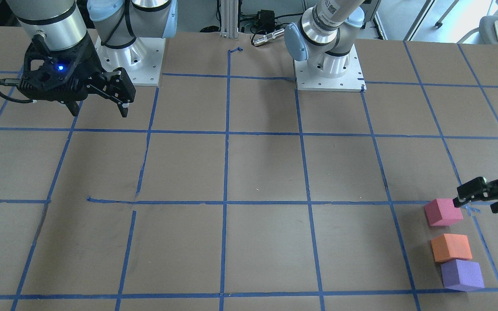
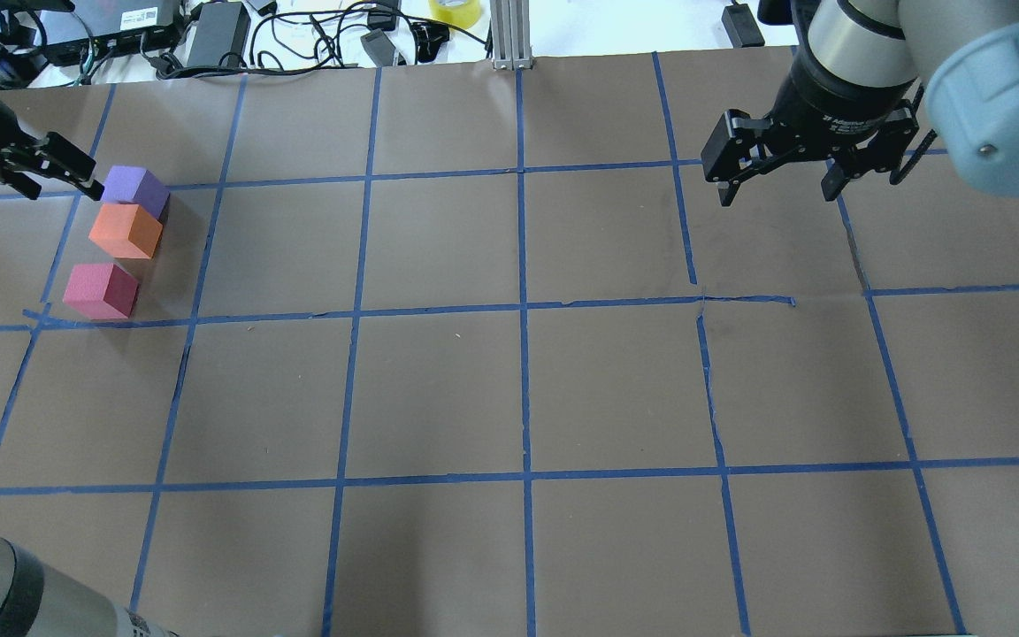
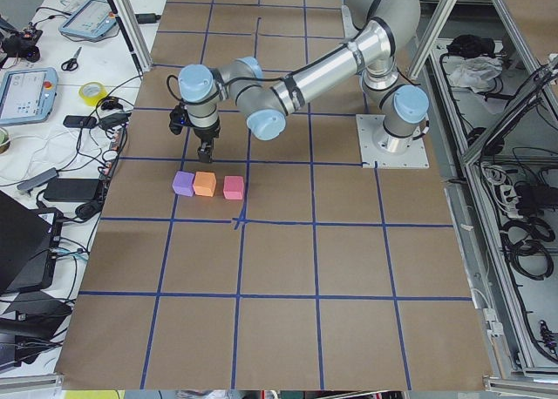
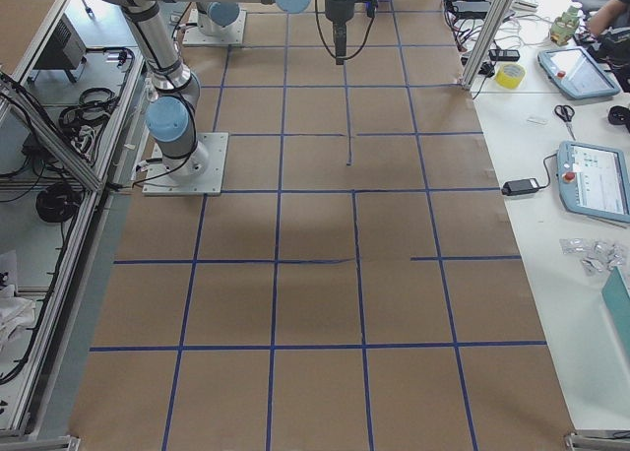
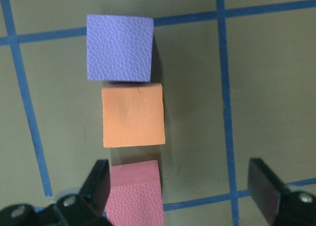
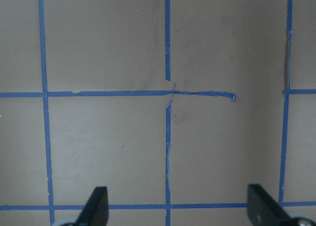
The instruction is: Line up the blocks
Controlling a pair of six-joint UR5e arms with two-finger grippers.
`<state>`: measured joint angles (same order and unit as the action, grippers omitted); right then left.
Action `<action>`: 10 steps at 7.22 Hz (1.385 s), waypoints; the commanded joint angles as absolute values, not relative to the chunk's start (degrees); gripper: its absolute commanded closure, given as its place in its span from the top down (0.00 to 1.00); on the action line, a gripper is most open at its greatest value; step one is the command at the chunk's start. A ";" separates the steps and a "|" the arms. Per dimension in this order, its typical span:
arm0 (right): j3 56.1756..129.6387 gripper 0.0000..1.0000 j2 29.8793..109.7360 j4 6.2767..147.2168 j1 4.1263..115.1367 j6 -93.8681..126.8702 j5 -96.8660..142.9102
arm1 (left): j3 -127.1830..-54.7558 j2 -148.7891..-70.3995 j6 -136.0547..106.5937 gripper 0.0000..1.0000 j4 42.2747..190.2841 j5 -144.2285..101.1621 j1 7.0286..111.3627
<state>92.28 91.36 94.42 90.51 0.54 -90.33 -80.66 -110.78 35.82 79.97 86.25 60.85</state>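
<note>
Hovering left gripper (image 5: 180, 191), jaws apart and empty, fingers well above pink (image 5: 136, 194): no risk of nudging it off line with orange (image 5: 133, 115), purple (image 5: 120, 48). Right gripper (image 2: 779, 190) apart, idle.

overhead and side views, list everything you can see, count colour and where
table: one, brown covering, fills the view
tape grid: blue lines across the table
purple block: one, far end of a row at the robot's far left
orange block: one, middle of that row
pinkish-red block: one, near end of the row
tape roll: one, yellow, bench beyond the table
cables and boxes: several, black, same bench
control tablets: two, grey-blue, same bench
left hand: one, black, open, over the pinkish-red end of the row
right hand: one, black, open, empty, above bare table on the right
</note>
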 commanded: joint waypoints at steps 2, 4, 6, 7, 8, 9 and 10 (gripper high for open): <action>92.29 1.00 91.32 94.39 90.62 0.62 -90.26 | -79.19 -94.44 29.76 1.00 99.98 87.81 63.26; 92.29 1.00 91.23 94.39 90.62 0.62 -90.35 | -80.68 -92.56 13.12 1.00 100.11 88.42 75.08; 92.29 1.00 91.23 94.39 90.61 0.62 -90.35 | -80.60 -91.24 -4.60 1.00 99.67 88.24 86.25; 92.29 1.00 91.14 94.31 90.62 0.62 -90.35 | -81.12 -91.23 -5.44 1.00 97.41 88.50 90.31; 92.37 1.00 91.23 94.31 90.62 0.62 -90.35 | -81.12 -92.27 -5.54 1.00 95.12 89.20 91.83; 92.37 1.00 91.23 94.31 90.62 0.62 -90.44 | -81.21 -92.02 -5.36 1.00 95.10 91.91 92.02; 92.37 1.00 91.14 94.39 90.62 0.62 -90.27 | -81.30 -91.50 -5.19 1.00 95.45 92.02 92.02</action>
